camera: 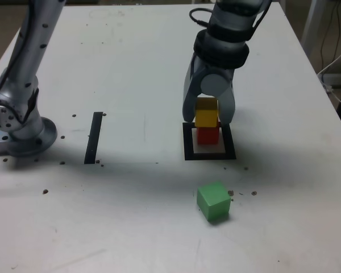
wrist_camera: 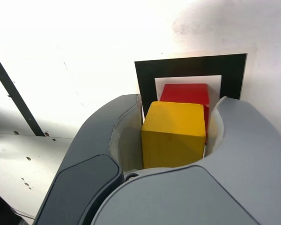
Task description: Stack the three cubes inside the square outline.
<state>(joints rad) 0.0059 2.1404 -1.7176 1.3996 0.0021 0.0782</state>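
Note:
The red cube [camera: 208,135] sits inside the square outline [camera: 209,154], a black tape frame with a white centre. The yellow cube [camera: 206,112] rests on top of it, shifted slightly toward the exterior view's left. My gripper [camera: 209,114] comes down from above with a jaw on each side of the yellow cube and is open around it. The wrist view shows the yellow cube [wrist_camera: 174,133] deep between the grey fingers [wrist_camera: 107,136], with the red cube [wrist_camera: 185,93] and the square outline [wrist_camera: 192,65] beyond. The green cube [camera: 213,201] lies alone on the table, nearer the front edge.
A straight black tape strip [camera: 94,137] lies on the white table at the exterior view's left. The arm's grey base [camera: 20,128] stands at the far left. Small dark specks dot the tabletop. Cables hang off the table's right side [camera: 335,62].

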